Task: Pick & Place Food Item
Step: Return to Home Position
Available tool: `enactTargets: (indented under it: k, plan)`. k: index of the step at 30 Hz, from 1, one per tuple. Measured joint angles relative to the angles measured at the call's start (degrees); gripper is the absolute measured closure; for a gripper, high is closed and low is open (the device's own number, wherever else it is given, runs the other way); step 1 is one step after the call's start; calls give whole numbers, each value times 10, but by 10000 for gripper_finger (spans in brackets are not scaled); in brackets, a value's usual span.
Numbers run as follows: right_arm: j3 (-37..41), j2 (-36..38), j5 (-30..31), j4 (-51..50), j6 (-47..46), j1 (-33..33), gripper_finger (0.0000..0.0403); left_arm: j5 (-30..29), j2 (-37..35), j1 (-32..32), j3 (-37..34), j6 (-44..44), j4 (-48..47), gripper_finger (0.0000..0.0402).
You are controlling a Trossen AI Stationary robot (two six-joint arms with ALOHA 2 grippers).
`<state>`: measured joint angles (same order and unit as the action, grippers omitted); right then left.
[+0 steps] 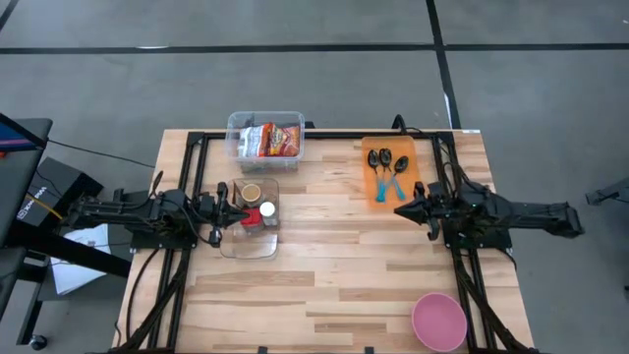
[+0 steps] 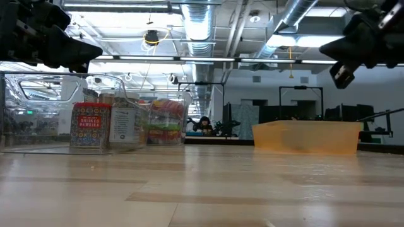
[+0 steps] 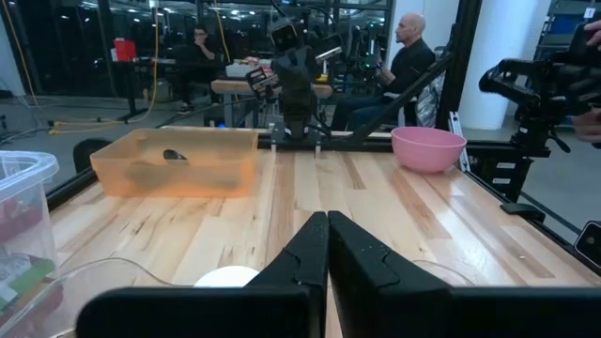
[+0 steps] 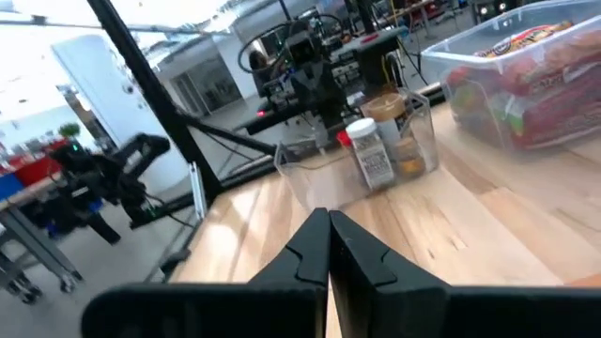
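Currently both arms lie low over the worktop (image 1: 324,275), reaching inward from its left and right edges. The left gripper (image 1: 222,210) hovers at the left rim of the clear bin (image 1: 251,242), its fingers (image 3: 305,253) pressed together and holding nothing. The right gripper (image 1: 398,208) hangs just beside the near end of the orange tray (image 1: 373,192) of spoons (image 1: 391,167), its fingers (image 4: 310,249) likewise pressed together. The red seasoning can (image 1: 266,209) stands upright in the clear bin beside a brown-lidded jar (image 1: 251,193). Noodle packs (image 1: 272,141) lie in the transparent container (image 1: 236,124) at the far edge. A pink bowl (image 1: 438,322) sits by the near right corner.
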<state>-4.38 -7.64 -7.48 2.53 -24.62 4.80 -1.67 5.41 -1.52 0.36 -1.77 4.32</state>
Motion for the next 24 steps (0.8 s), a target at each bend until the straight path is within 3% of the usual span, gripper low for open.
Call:
enactTargets:
  k: [4, 12, 18, 24]
  plan:
    - [0, 74, 3, -81, 25, 2, 403, 0, 0, 0, 0, 0, 0, 399]
    - [1, 74, 23, -129, 52, 1, 403, 0, 5, 0, 0, 0, 1, 399]
    - [1, 74, 89, -132, 56, 2, 403, 0, 11, 0, 0, 0, -1, 399]
    - [1, 73, 90, -133, 48, 2, 403, 0, 15, 0, 0, 0, 0, 399]
